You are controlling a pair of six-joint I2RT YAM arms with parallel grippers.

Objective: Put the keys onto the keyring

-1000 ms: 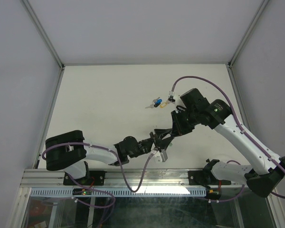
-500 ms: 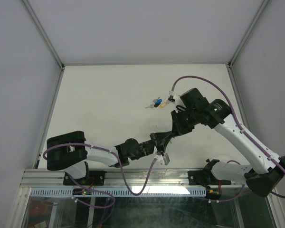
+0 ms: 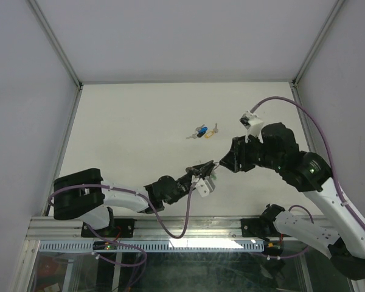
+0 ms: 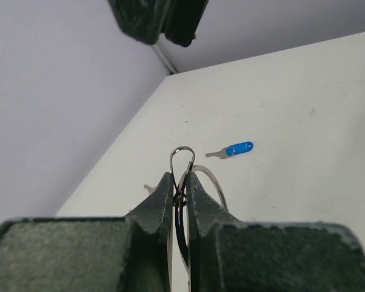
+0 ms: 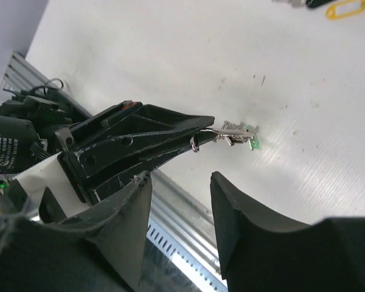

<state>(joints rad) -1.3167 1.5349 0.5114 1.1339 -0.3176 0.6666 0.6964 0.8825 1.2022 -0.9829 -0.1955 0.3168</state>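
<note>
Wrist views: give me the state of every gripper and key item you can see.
left gripper: shut on the keyring
right gripper: open, holding nothing
keyring: clamped, green-headed key on it
blue key: loose, flat on the table
yellow key: loose, flat on the table

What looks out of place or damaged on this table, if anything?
Nothing stands out. The left gripper clamps the keyring, a green key hanging from it; the right gripper is open nearby. The loose keys lie together farther out on the table.
</note>
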